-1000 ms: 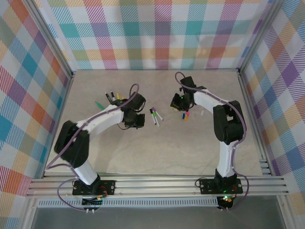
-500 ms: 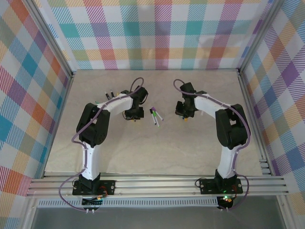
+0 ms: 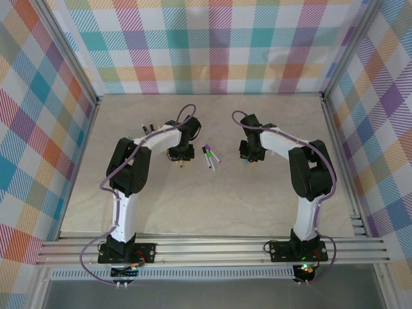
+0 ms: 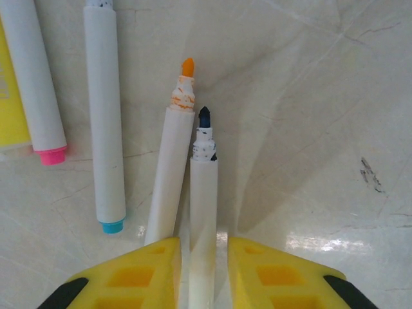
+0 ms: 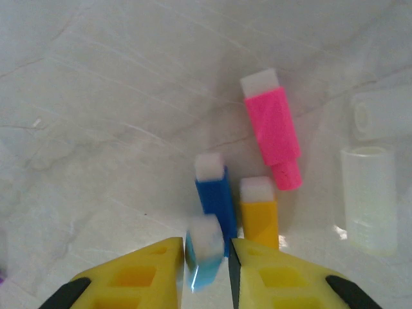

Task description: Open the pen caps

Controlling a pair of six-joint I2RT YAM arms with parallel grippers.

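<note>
My left gripper is open around a white pen with a bare dark blue tip, which lies on the table with slim gaps either side. An uncapped orange-tipped pen lies just left of it. My right gripper is open, and a blurred light blue cap sits loose between its fingers. Beyond it lie pulled-off pen caps: dark blue, yellow and pink.
Three more pens lie left of my left gripper: one with a light blue end, one with a pink end, one yellow. Two clear caps lie right of the coloured ones. Three capped pens lie mid-table between the arms.
Both grippers have opened. The left one, brought toward the row of pens, has let go of the blue-tipped pen. The right one has let go of the light blue cap above the caps.
</note>
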